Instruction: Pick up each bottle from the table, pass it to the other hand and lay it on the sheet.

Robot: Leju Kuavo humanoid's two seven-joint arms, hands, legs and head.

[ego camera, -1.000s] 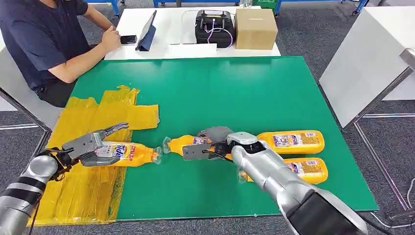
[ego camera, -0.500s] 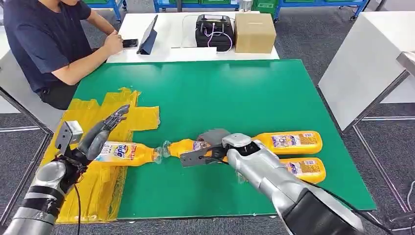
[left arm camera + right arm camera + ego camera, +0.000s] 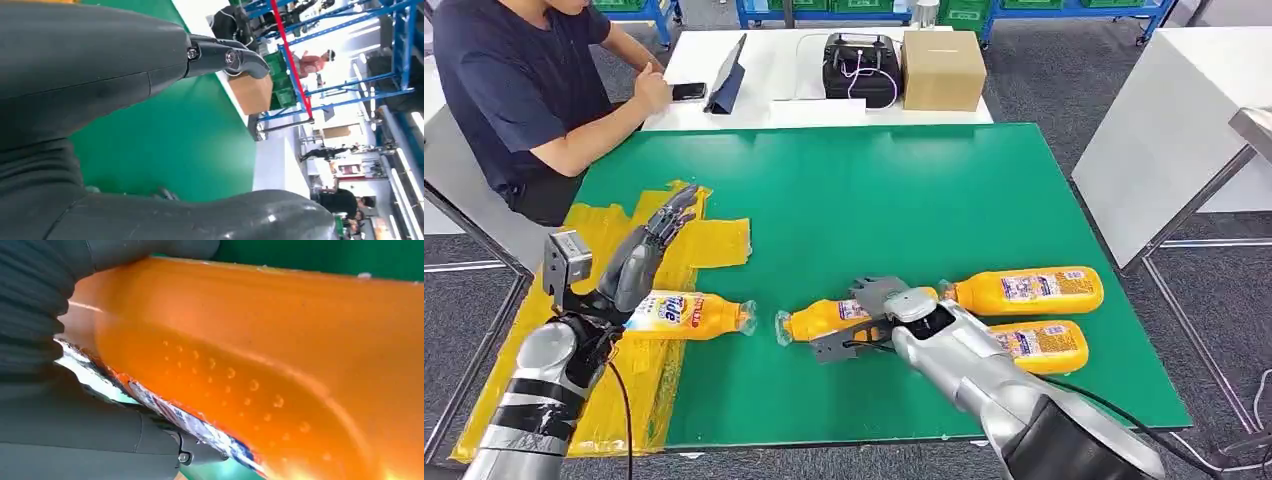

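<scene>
While the right hand [image 3: 876, 318] releases a bottle [image 3: 829, 319] on the green table [image 3: 874, 190] | left hand [image 3: 639, 262] empty, fingers apart, raised over yellow sheet [image 3: 609, 225] | delivered bottle [image 3: 686, 314] lies at the sheet edge.

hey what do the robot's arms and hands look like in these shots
Both arms are silver metal tubes; the left arm carries black bands and a thin black cable. The left hand and right hand are grey with darker segmented fingers. A grey boxy module sits at the left wrist.
</scene>
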